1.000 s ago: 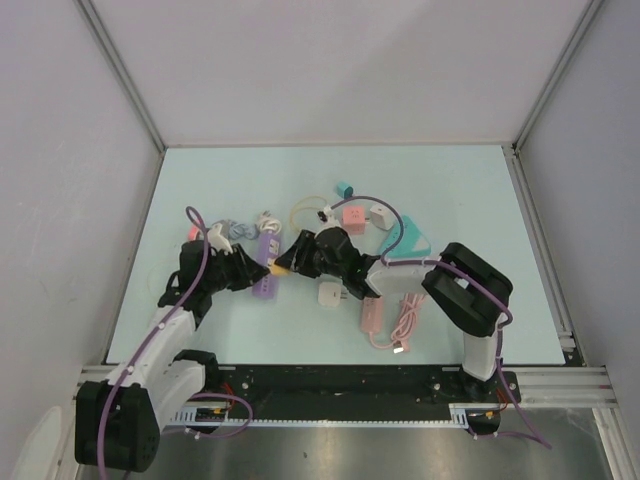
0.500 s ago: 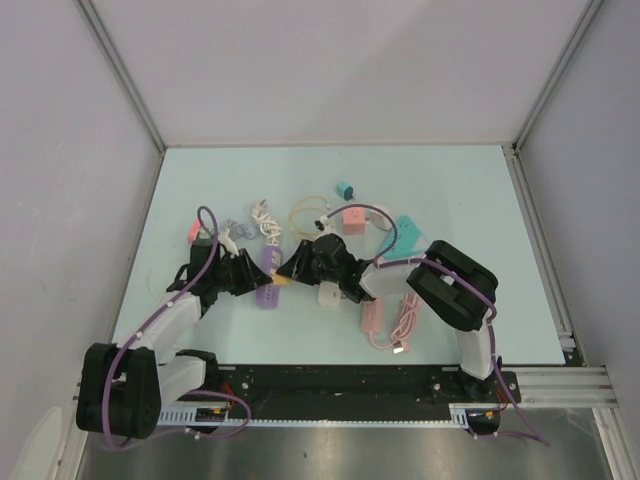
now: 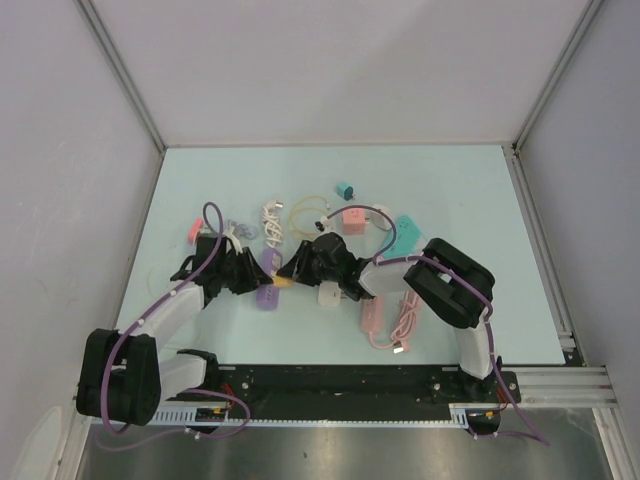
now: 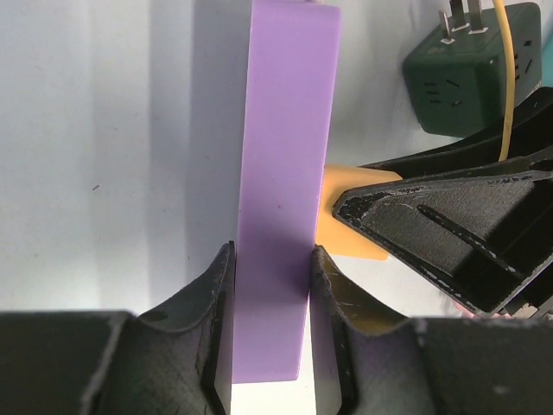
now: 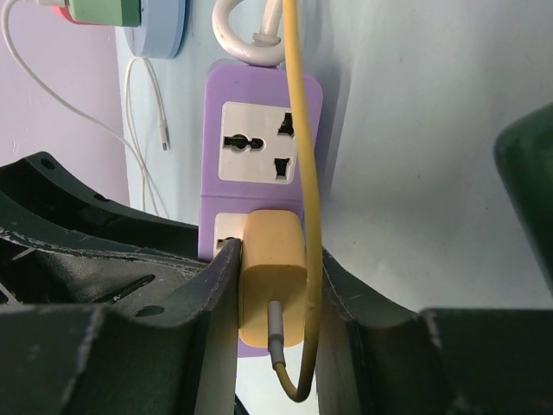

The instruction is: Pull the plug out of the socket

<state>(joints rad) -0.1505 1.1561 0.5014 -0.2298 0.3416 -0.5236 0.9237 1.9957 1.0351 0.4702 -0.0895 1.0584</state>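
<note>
A purple power strip (image 3: pixel 266 281) lies on the pale table, left of centre. A yellow plug (image 3: pixel 285 280) with a yellow cable (image 5: pixel 304 173) sits in its end socket. My left gripper (image 3: pixel 250 274) is shut on the strip's end; in the left wrist view the pads (image 4: pixel 218 328) press both broad sides of the strip (image 4: pixel 285 173). My right gripper (image 3: pixel 296 270) is shut on the plug; in the right wrist view the plug (image 5: pixel 272 285) sits between the fingers, still seated against the strip (image 5: pixel 259 147). The plug also shows in the left wrist view (image 4: pixel 350 216).
A dark green adapter (image 4: pixel 471 73) lies close beyond the plug. A white adapter (image 3: pixel 328 294), a pink strip with coiled cable (image 3: pixel 385 320), a pink adapter (image 3: pixel 352 217), a teal piece (image 3: pixel 405 232) and a white coiled cable (image 3: pixel 270 220) lie around.
The left arm's elbow has swung out and its gripper has settled on the strip's end. The right gripper has closed in on the plug. Strip and plug remain joined.
</note>
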